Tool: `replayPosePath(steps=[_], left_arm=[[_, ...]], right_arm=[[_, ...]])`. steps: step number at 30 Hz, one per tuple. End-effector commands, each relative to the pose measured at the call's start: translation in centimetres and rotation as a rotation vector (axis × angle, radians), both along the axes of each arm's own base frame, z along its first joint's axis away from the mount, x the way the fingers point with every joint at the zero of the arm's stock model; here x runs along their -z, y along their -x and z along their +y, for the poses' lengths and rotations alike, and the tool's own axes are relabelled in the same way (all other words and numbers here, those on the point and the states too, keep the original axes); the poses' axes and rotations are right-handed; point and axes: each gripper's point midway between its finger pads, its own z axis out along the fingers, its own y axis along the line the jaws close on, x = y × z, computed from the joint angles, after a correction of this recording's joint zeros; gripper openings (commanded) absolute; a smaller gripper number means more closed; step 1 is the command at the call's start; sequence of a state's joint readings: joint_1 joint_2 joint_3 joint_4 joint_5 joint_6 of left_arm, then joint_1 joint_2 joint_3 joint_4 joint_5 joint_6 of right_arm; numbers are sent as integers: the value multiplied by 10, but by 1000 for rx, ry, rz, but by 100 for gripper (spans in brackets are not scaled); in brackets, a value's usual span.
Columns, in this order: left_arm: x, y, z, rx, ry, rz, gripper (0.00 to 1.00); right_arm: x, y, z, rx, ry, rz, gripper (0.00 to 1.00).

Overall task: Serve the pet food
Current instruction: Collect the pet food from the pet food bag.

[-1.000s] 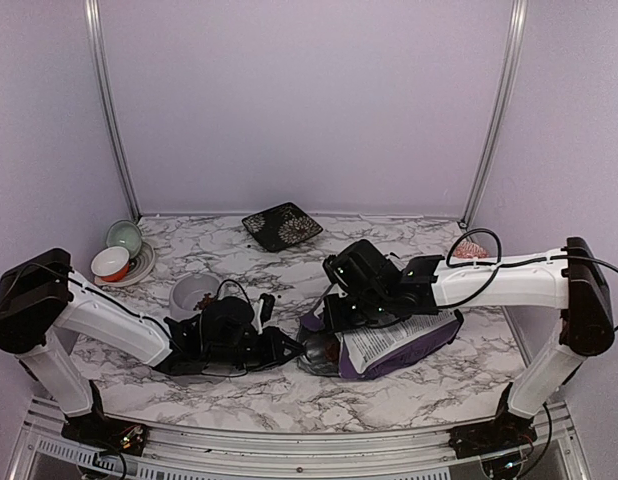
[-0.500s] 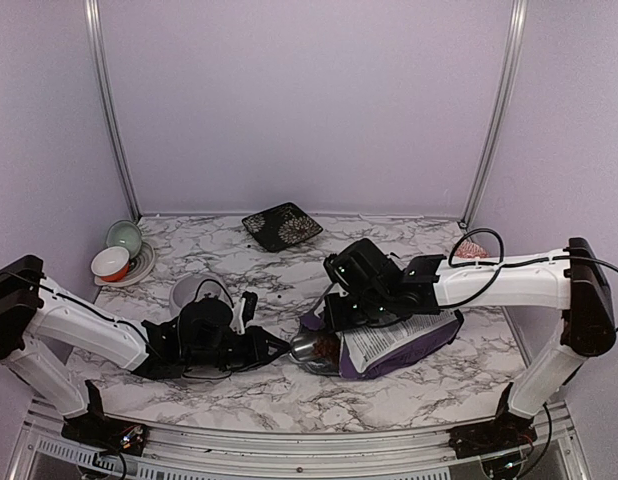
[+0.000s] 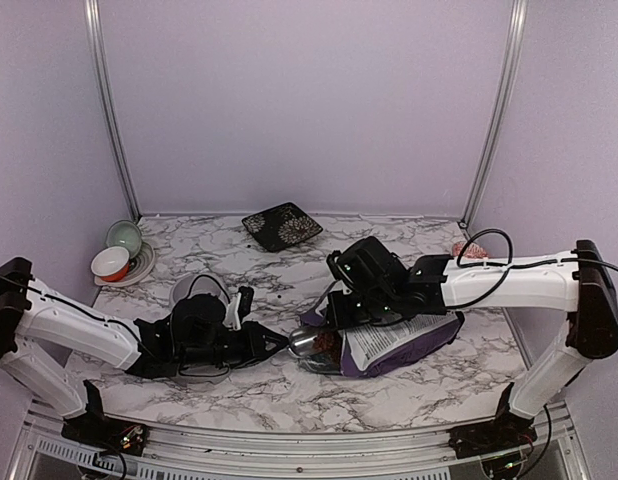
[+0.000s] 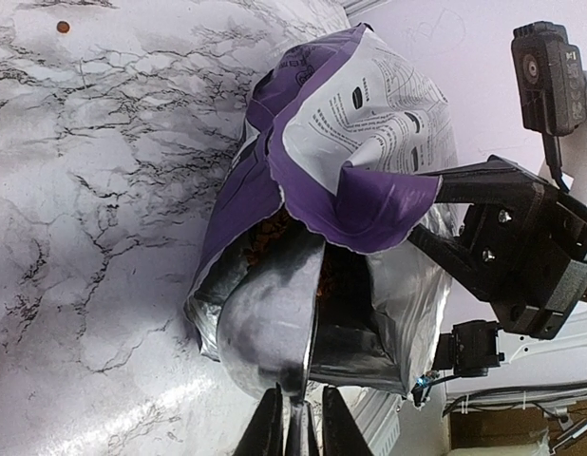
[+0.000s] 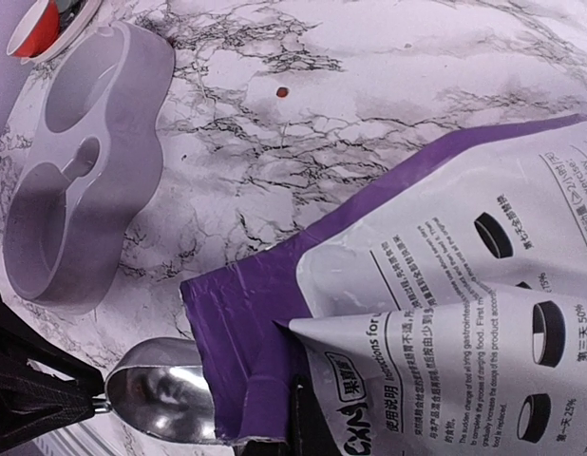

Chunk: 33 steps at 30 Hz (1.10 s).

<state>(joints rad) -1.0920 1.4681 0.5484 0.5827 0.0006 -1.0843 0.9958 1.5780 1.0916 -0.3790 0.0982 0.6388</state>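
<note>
Your left claw (image 4: 295, 423), nearly closed on the shiny metal scoop (image 4: 265, 332) by its handle, aims it lengthwise into the purple-and-white bag (image 4: 369, 114) mouth, reddish-brown kibble pellets (image 4: 265, 237) just beyond the scoop inside, right claw (image 3: 341, 315) clamped shut on the bag's upper lip.

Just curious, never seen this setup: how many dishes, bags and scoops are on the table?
Dishes: 5 (grey double bowl, green cup, red bowl, saucer, dark plate)
Bags: 1 (purple food bag)
Scoops: 1 (metal scoop)
Unclear: 1 (reddish thing, far right)
Total: 8
</note>
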Motion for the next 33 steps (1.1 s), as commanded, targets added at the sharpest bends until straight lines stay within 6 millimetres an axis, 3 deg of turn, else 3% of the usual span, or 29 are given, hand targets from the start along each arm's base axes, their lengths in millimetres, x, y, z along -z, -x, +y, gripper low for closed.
replayPosePath(steps=[1,14,33], left_arm=[[-26,0,-1,12,71,-48,0],[-55,4,0,67,141,-90,0],[-92,7,-1,116,254,-88,0]], right_arm=[[-31,-1,4,-4,-33,-49,0],[-82,-15,3,15,-87,-143,0],[-116,-37,-34,92,-126,-196,0]])
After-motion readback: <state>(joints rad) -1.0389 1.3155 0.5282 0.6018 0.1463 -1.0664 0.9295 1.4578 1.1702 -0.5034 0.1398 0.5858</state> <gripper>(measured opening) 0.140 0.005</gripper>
